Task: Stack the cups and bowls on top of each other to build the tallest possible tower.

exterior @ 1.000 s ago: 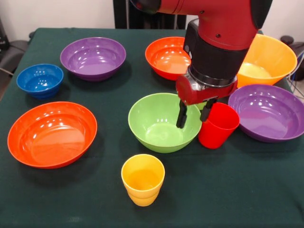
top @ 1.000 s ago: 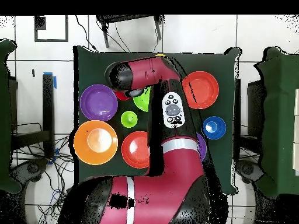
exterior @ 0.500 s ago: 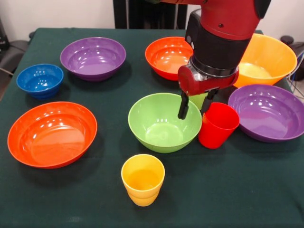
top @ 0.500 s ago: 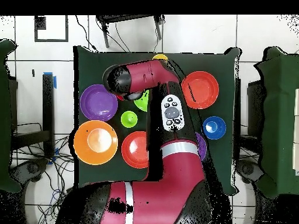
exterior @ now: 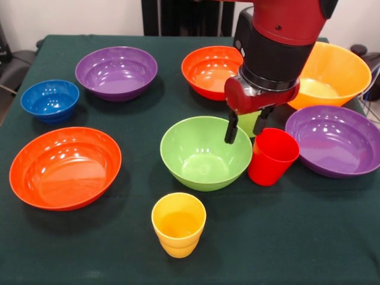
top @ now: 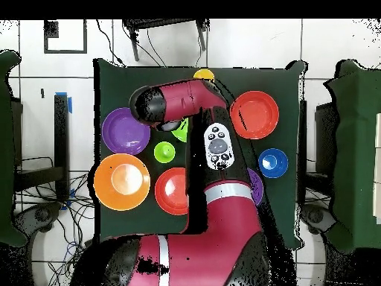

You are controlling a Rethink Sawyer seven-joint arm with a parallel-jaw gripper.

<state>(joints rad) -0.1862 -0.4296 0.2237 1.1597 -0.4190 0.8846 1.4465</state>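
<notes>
Front view: gripper [exterior: 244, 129] hangs with jaws spread, empty, between green bowl [exterior: 205, 152] and red cup [exterior: 272, 157]; a careless descent could topple that cup.

bench [exterior: 332, 237]: dark green cloth cover, matt, faintly textured weave
green bowl [exterior: 205, 153]: smooth plastic, glossy, with soft highlights
red cup [exterior: 272, 157]: smooth glossy plastic
yellow cup [exterior: 178, 224]: smooth plastic, mild sheen
purple bowls [exterior: 116, 72]: glossy plastic, bright reflections on the inner walls
red-orange bowls [exterior: 64, 167]: glossy plastic, streaked with light spots
large orange bowl [exterior: 335, 74]: smooth plastic, shiny
blue bowl [exterior: 50, 100]: glossy plastic
arm [exterior: 279, 35]: hard red and black shell, smooth, semi-gloss
end effector [exterior: 244, 127]: black fingers, matt
</notes>
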